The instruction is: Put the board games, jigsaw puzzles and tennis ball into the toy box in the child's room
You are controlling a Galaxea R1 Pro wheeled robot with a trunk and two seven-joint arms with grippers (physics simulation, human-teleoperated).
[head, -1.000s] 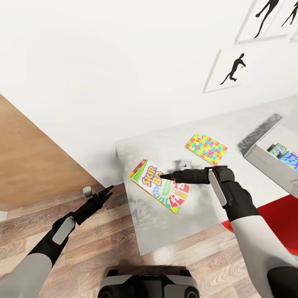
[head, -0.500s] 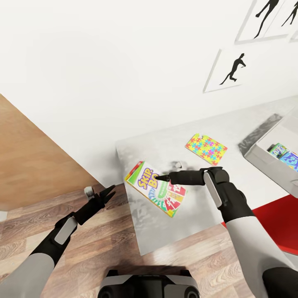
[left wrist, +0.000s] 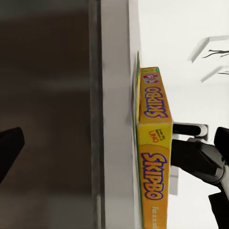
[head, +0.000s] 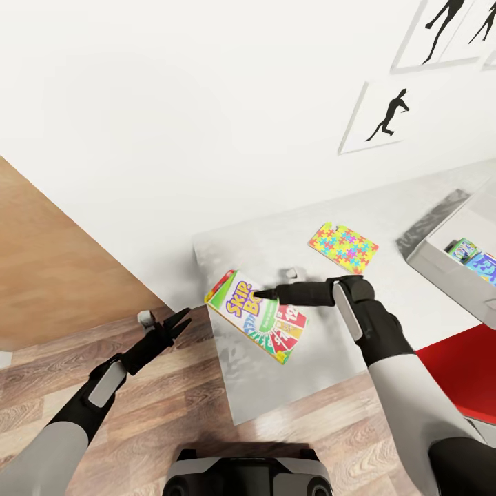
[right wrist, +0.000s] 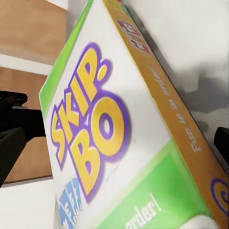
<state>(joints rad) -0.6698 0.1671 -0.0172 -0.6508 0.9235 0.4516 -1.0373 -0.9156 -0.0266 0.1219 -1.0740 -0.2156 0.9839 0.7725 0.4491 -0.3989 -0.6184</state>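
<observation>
Sitting at 3 o'clock on the table (head: 413, 303): grey toy box (head: 441, 265), two game boxes (head: 475, 258) inside.
Lying at centre, Skip-Bo game (head: 256, 315), near table's left edge, under right gripper (head: 265, 294), tips on its face, opening unclear. Puzzle (head: 343, 246) at 1 o'clock. Left gripper (head: 180, 320) spread, empty, over floor (head: 172, 406).

The table (head: 331, 358) carries a board game (head: 256, 315), jigsaw puzzle (head: 343, 246) and toy box (head: 441, 270).

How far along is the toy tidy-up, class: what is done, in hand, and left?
Done: two printed boxes lie in the toy box. In hand: the right hand sits on the Skip-Bo game at the table edge; grip unclear. Left: that game and one jigsaw puzzle on the table.
</observation>
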